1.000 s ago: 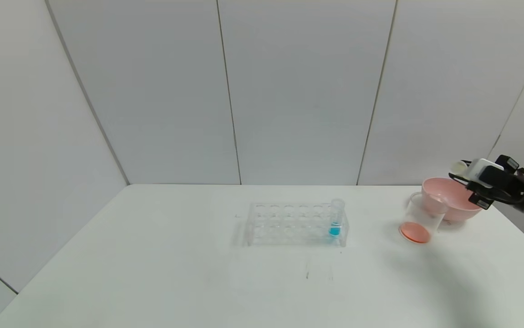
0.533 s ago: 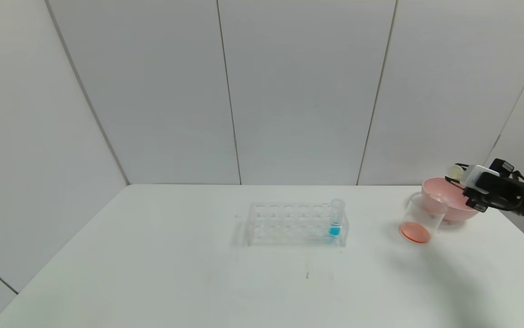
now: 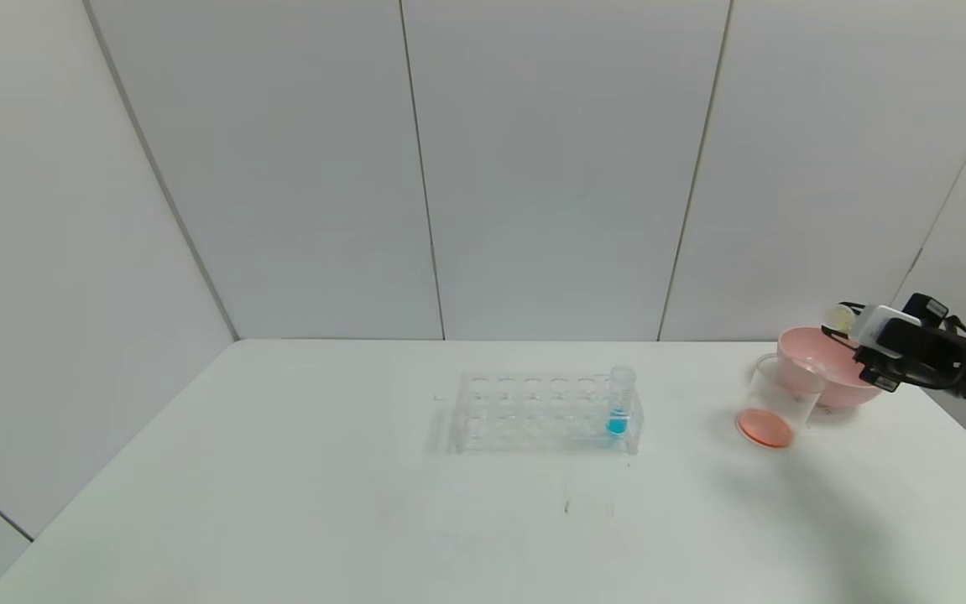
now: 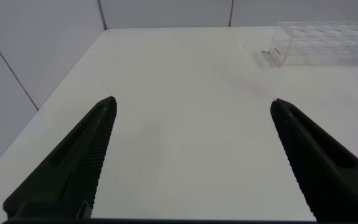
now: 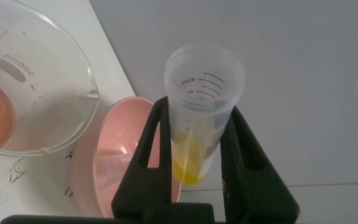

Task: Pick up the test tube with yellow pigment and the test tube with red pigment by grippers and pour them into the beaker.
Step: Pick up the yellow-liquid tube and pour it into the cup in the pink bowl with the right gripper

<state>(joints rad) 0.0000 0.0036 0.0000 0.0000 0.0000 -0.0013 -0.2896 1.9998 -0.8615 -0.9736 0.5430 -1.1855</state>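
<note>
- Yellow-tinted clear plastic test tube (image 5: 198,118): clamped in the right hand (image 5: 194,163), above the pink bowl (image 3: 827,369).
- Clear handled beaker (image 3: 776,403), orange liquid inside: on the desk (image 3: 281,486), just beside the bowl.
- Left hand (image 4: 191,155): spread wide, holding nothing.

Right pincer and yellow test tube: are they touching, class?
Touching. The right wrist view shows the right pincer closed on the yellow test tube, a finger against each side.

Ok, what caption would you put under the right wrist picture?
Right end effector grips the yellow-tipped test tube above the pink bowl, beside the beaker.
</note>
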